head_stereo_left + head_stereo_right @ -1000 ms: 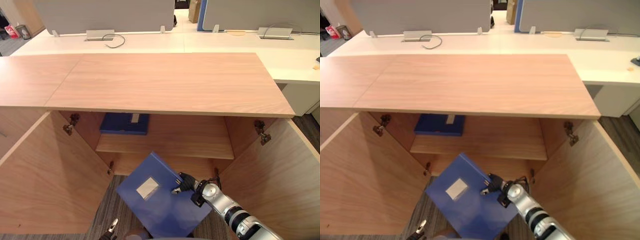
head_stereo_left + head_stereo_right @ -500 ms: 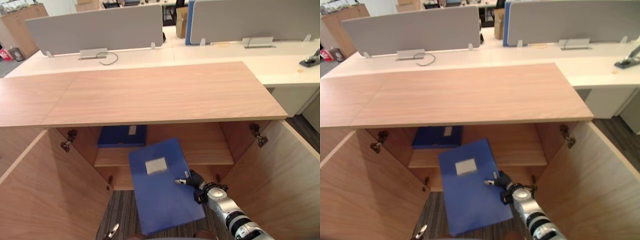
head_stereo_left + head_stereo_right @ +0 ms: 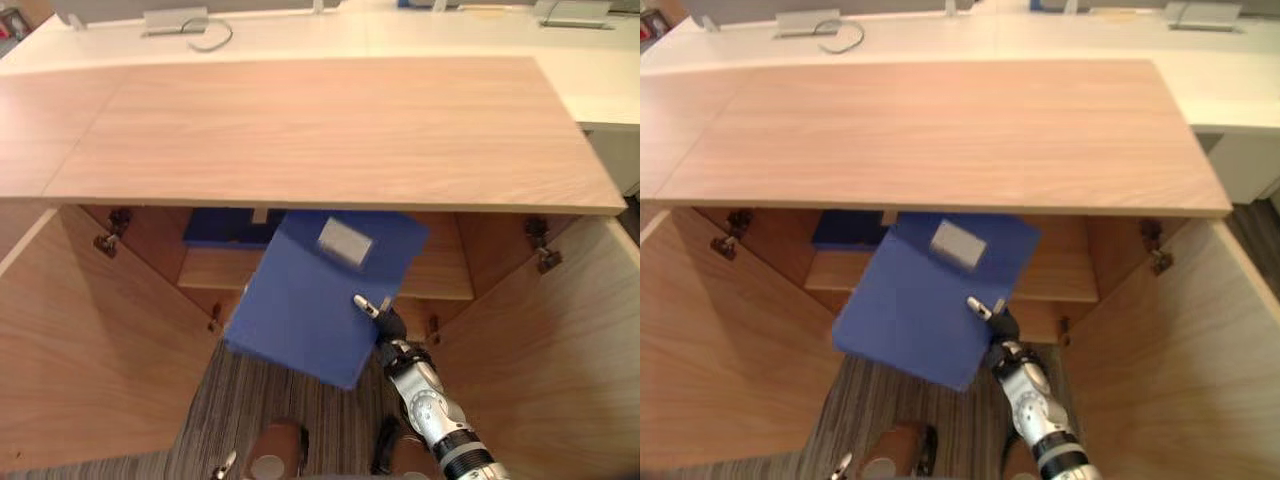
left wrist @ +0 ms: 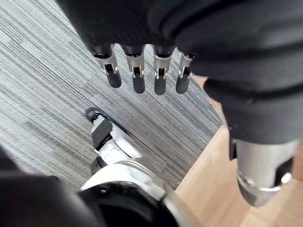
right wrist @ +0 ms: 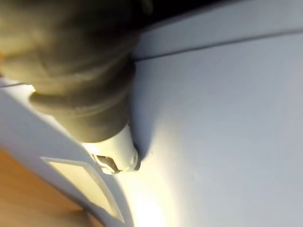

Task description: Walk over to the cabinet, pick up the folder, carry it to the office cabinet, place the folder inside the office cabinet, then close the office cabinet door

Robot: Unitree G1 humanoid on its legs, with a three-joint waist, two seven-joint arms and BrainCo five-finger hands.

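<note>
**Grip.** Right hand (image 3: 385,318) clamped on the folder (image 3: 310,300), thumb (image 5: 116,158) pressed flat on the blue cover, remaining fingers hidden beneath. Held by one long edge, probably to leave the far short end free to lead into the cabinet (image 3: 320,130).

**Position.** Folder in the air, tilted, label side up, stretching forward and to the left of the hand. Far end at the mouth of the opening, level with the front lip of the cabinet top. Not clear whether already under that lip. Not yet resting on the shelf (image 3: 440,282).

**Open room.** Second folder (image 3: 215,228) ahead and to the left of the hand, lying on the left part of the shelf. Bare shelf straight ahead of the hand and to its right, judged the better landing place. Left door (image 3: 90,350) and right door (image 3: 565,380) swung wide on either side of the hand, the right one near the forearm, with a hinge (image 3: 540,252) projecting ahead on the right.

**Edges to mind.** Lip above the leading end, shelf front below it, corner of the second folder to the left. Likely need: tilt flattened, then a straight push forward.

**Other hand.** Left hand (image 4: 137,71) idle over the carpet (image 4: 42,94), fingers straight and relaxed, holding nothing.
</note>
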